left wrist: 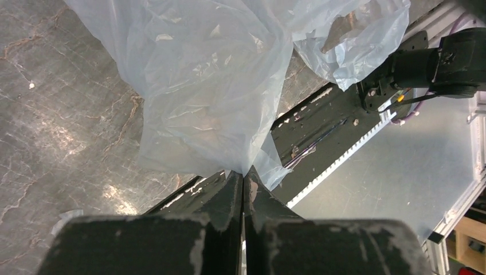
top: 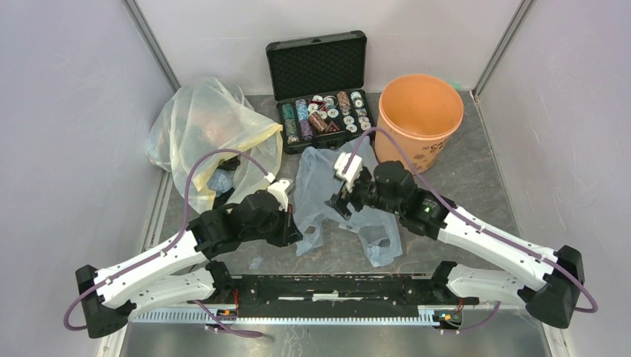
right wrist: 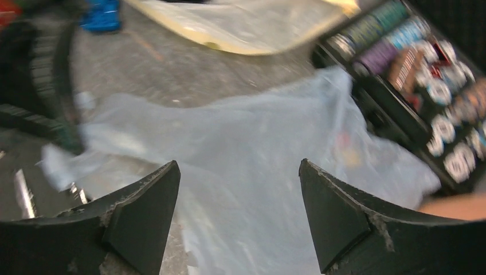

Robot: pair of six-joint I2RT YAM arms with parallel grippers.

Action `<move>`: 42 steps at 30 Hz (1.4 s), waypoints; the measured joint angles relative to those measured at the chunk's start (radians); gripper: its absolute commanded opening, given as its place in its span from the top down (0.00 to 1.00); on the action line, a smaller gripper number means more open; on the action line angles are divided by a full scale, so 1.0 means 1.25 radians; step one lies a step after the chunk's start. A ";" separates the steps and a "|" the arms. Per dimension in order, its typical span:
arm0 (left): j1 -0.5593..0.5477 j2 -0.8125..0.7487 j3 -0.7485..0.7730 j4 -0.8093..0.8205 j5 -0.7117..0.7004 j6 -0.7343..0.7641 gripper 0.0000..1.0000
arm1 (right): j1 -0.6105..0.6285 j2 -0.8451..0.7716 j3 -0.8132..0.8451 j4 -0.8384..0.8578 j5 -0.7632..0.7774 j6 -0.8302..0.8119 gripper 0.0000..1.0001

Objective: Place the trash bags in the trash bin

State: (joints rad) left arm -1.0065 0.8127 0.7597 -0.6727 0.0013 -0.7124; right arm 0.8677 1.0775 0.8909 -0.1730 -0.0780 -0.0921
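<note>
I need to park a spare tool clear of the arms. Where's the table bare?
Bare table lies between the bucket, the right arm and the right wall. Crowded: pale blue bag and left arm mid-table; yellow bag and case behind.

top external: high behind the arm bases, facing down-forward; far, whole table (top: 476, 178) in frame.
left wrist: behind left gripper (left wrist: 243, 176), looking along its closed fingers; close; pale blue bag (left wrist: 200, 86) pinched at the tips.
right wrist: behind right gripper (right wrist: 238, 166), looking out between spread fingers; near, blurred; case (right wrist: 401, 63) beyond, up-right of the tips.
shared: pale blue bag in all three; case in top and right wrist.
</note>
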 measured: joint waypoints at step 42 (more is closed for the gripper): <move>-0.001 -0.177 -0.035 0.021 -0.113 0.045 0.18 | 0.086 0.209 -0.019 0.242 -0.144 -0.121 1.00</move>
State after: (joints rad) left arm -1.0077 0.5915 0.7162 -0.6464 -0.1402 -0.6563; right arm 0.9756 1.3384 0.8673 0.1295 -0.2581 -0.2432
